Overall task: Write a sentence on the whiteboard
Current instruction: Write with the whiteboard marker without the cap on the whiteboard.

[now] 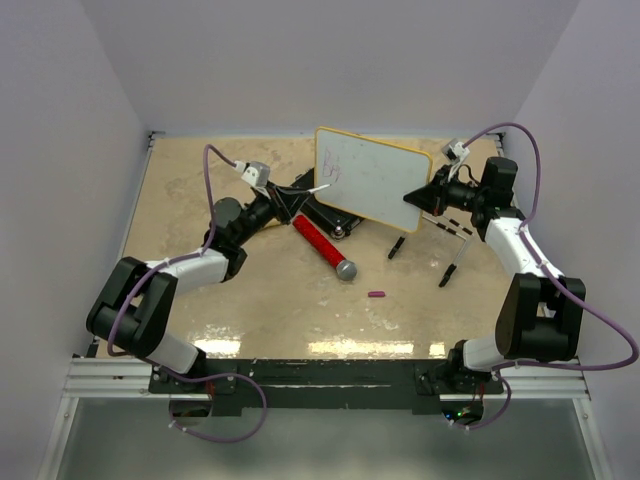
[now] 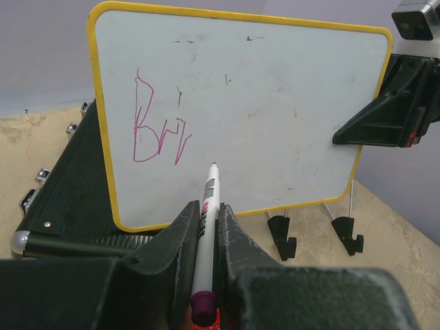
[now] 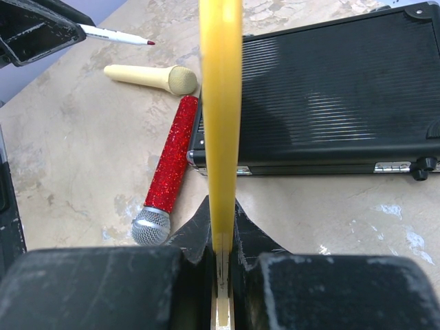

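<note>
A: Where's the whiteboard (image 2: 275, 103)?
B: Upright, just beside the black case (image 2: 69, 199), its edge pinched in the closed right tool (image 3: 221, 213). The left tool (image 2: 207, 210) grips the marker (image 2: 210, 189).
A: Risk?
B: A hard stroke could pivot the board, skewing the sentence (image 2: 157, 127) (only "Bri" shows). Nib contact: unclear.

Small rectangular whiteboard (image 2: 275, 103): smooth white face, faint sheen, lightly smudged; yellow rim looks plastic.
Black rectangular case (image 3: 330, 96): finely ribbed, semi-matt shell; shiny metal corners and latches.
Red glittery microphone (image 3: 172, 161): sparkly, rough-looking body; silver metal mesh head.
Cream microphone (image 3: 144, 77): matt.
Beige mottled tabletop (image 1: 260, 300): stone-like, glossy glare along near edge.
Slim white marker (image 2: 210, 189): smooth plastic barrel.
</note>
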Motion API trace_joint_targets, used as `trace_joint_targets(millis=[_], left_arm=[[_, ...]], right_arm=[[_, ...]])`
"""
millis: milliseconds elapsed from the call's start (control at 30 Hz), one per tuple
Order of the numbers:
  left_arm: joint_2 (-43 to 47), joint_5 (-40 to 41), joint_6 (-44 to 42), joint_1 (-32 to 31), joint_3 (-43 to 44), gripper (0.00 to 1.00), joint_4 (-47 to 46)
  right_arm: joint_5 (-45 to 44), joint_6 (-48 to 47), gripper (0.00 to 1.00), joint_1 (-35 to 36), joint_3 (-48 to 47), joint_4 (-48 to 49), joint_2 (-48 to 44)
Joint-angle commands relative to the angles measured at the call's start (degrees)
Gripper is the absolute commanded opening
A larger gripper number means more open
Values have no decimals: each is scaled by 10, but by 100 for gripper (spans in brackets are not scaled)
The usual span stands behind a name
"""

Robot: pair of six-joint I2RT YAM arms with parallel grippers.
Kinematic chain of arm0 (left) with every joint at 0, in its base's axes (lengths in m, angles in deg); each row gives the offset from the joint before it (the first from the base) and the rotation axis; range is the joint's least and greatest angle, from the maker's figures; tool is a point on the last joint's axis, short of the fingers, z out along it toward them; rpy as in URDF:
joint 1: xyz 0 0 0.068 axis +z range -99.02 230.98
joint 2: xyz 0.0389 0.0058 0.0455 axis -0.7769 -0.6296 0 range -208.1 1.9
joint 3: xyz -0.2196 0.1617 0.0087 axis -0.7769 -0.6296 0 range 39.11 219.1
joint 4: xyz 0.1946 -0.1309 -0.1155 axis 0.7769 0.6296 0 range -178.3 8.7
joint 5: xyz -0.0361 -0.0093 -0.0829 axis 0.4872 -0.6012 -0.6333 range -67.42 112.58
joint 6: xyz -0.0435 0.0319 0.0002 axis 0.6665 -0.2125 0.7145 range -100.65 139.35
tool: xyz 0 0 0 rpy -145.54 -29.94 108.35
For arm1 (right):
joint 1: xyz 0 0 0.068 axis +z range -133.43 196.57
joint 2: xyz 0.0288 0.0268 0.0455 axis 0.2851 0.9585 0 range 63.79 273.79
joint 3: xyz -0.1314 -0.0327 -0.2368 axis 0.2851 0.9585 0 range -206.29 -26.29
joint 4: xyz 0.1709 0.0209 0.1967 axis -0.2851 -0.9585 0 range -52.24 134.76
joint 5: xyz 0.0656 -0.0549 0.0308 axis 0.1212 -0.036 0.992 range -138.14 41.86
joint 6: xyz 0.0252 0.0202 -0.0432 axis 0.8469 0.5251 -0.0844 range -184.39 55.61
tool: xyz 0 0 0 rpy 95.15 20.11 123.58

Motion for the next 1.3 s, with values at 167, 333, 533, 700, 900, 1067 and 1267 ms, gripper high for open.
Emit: trace_joint_targets(millis=[167,333,533,700,900,1067,1267], left_arm=[[-29,-8,-5,-3,46,0,-30],[-56,-9,-18,-13,73,0,-22],[-86,-9,-26,-22,110,0,-10],[-104,-4,-34,-24,140,0,9],[-113,-3,-39,-24,145,0,19],[-121,-4,-42,-25,158,0,27],[-124,1,-48,-25,169,0,37]], right_arm=[[2,-15,0,2,-15,-5,5],[1,-16,0,2,-15,-5,4],[2,-16,0,3,-15,-5,6],[1,-16,0,2,-15,-6,6],[2,-16,0,3,-16,-5,8],[2,-16,0,3,-16,-6,7],[3,-16,0,2,-16,-6,8]])
